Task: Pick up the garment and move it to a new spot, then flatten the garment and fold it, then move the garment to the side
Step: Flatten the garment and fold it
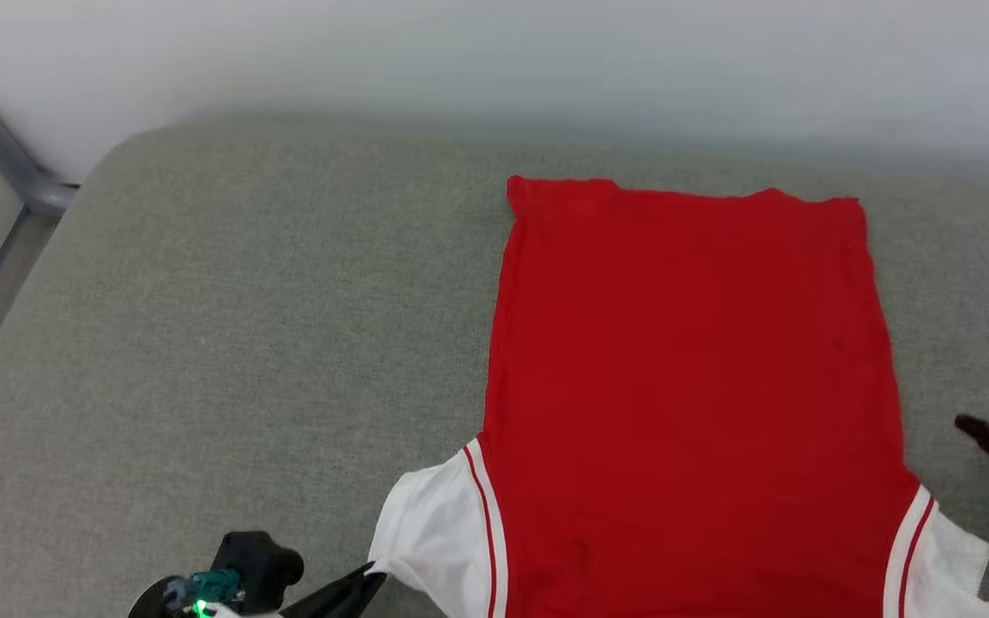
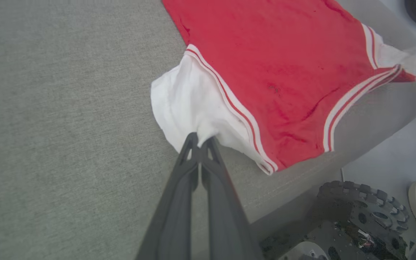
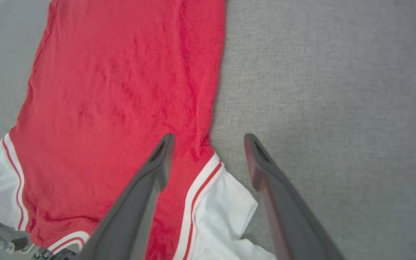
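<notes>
nearest the robot, the left gripper [image 2: 200, 142] has its jaws pressed together on the edge of the white sleeve [image 2: 186, 101] on the robot's left, pinching a small fold of cloth. the right gripper [image 3: 209, 144] is at the garment's other side, jaws spread wide with nothing held between them (one finger over the red body, the other over bare grey cloth, just by the second sleeve [image 3: 226, 202]). the garment [image 1: 692, 360] lies flat and spread out, plain red side up, on the grey fabric surface [image 1: 245, 300], its sleeve end by the near edge and its hem toward the far side. beyond the hem comes a strip of bare surface, then a pale wall [image 1: 494, 60].
</notes>
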Controlling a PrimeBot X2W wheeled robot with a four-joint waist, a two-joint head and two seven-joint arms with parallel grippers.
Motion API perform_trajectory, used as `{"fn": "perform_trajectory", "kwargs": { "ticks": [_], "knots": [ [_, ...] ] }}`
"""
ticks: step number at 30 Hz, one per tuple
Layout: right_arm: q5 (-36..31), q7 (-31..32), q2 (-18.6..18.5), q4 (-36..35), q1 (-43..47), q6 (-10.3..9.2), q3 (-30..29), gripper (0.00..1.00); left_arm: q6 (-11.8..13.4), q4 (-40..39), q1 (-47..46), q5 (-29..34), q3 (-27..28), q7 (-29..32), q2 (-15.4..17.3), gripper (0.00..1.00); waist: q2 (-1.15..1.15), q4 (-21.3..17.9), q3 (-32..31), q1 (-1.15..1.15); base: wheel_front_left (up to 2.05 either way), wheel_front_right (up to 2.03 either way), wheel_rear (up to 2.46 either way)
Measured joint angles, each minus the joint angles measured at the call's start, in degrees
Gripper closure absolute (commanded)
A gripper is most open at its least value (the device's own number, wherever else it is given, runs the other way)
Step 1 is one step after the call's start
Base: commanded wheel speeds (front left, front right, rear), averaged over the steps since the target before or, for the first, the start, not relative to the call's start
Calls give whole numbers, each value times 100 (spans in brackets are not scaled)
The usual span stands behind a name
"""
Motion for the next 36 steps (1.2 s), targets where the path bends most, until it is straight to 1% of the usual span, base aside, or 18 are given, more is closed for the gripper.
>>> {"fn": "perform_trajectory", "kwargs": {
  "ticks": [5,10,16,23,27,31,36],
  "knots": [
    [-557,881,66,-18,-1228,0,-147,0,69,-602,-191,90,-33,345,122,100,0,208,489,0,0,0,0],
    [-1225,1648,200,263,-2529,0,-193,0,146,-1093,-391,199,-16,563,203,100,0,454,1046,1,0,0,0],
    [-2134,2158,235,719,-3960,0,-299,0,133,-1483,-634,363,-36,728,232,100,0,778,1740,1,0,0,0],
    [-3083,2363,122,1350,-4894,0,-770,0,55,-1490,-811,457,-68,736,90,100,0,1261,2308,1,0,0,0],
    [-3456,2225,31,1728,-5194,0,-1148,0,-11,-1486,-910,524,-110,710,4,100,0,1471,2584,1,0,0,0],
    [-3648,2057,-19,2042,-5204,0,-1285,0,-21,-1389,-981,593,-120,655,-76,100,0,1628,2776,1,0,0,0],
    [-3651,1900,-48,2220,-5293,0,-1248,0,-62,-1314,-1010,594,-124,606,-134,100,0,1709,2899,0,0,0,0]
  ]
}}
